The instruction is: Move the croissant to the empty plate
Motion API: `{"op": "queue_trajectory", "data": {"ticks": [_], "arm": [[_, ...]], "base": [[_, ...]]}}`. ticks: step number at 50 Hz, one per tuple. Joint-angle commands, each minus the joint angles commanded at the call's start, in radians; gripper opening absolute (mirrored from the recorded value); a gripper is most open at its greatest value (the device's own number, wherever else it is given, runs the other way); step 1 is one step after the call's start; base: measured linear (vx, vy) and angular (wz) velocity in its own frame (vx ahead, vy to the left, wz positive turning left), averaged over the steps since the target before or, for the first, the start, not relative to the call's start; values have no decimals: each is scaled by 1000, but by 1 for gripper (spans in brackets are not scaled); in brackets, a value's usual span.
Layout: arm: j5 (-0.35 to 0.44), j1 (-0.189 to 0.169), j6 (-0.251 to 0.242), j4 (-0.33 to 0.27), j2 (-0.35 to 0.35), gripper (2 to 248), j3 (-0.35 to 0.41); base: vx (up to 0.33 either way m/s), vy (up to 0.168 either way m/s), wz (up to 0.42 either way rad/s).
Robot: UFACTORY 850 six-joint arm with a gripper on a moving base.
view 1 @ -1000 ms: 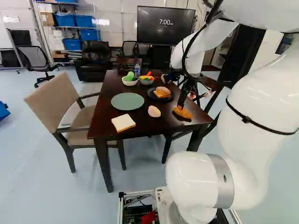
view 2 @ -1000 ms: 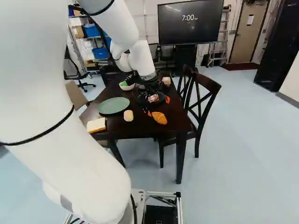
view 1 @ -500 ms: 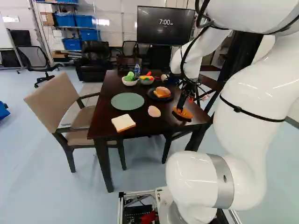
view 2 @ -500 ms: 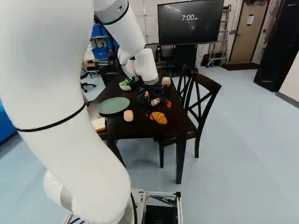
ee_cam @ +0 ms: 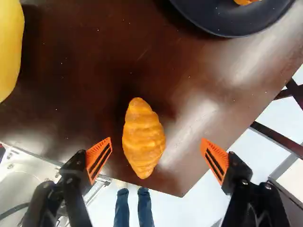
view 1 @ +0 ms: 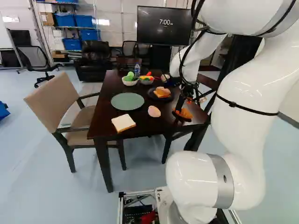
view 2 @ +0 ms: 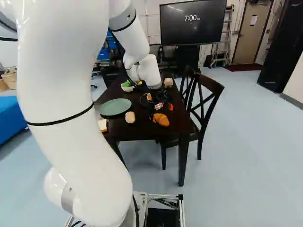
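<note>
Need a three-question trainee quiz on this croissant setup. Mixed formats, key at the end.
1. True or false: the pincer is open, gripping nothing.
2. Which is the empty goal for the croissant? a) dark plate; b) green plate; c) white bowl.
3. Fill in: the croissant rests directly on the ____.

Key: 1 true; 2 b; 3 table.
</note>
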Motion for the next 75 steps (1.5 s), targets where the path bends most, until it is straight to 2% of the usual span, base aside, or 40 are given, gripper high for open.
{"op": "queue_trajectory", "data": {"ticks": [23, 24, 28, 29, 33, 34, 39, 40, 44, 45, 49, 50, 54, 55, 60, 61, 65, 66, 70, 71, 75], "arm": [[-10, 3, 0, 0, 1, 247, 1], [-11, 3, 0, 0, 1, 238, 1], [-16, 3, 0, 0, 1, 238, 1], [-16, 3, 0, 0, 1, 225, 1], [-16, 3, 0, 0, 1, 225, 1], [-16, 3, 0, 0, 1, 212, 1], [-16, 3, 0, 0, 1, 212, 1], [-16, 3, 0, 0, 1, 200, 1], [-16, 3, 0, 0, 1, 200, 1], [-16, 3, 0, 0, 1, 188, 1], [-19, 3, 0, 0, 1, 188, 1], [-20, 3, 0, 0, 1, 176, 1], [-20, 3, 0, 0, 1, 176, 1], [-20, 3, 0, 0, 1, 164, 1], [-20, 3, 0, 0, 1, 164, 1], [-20, 3, 0, 0, 1, 152, 1], [-20, 3, 0, 0, 1, 152, 1], [-20, 3, 0, 0, 1, 140, 1], [-20, 3, 0, 0, 1, 140, 1], [-20, 3, 0, 0, 1, 127, 1], [-20, 3, 0, 0, 1, 127, 1]], "base": [[0, 0, 0], [0, 0, 0], [0, 0, 0], [0, 0, 0], [0, 0, 0], [0, 0, 0], [0, 0, 0], [0, 0, 0], [0, 0, 0], [0, 0, 0], [0, 0, 0], [0, 0, 0], [0, 0, 0], [0, 0, 0], [0, 0, 0], [0, 0, 0], [0, 0, 0], [0, 0, 0], [0, 0, 0], [0, 0, 0], [0, 0, 0]]}}
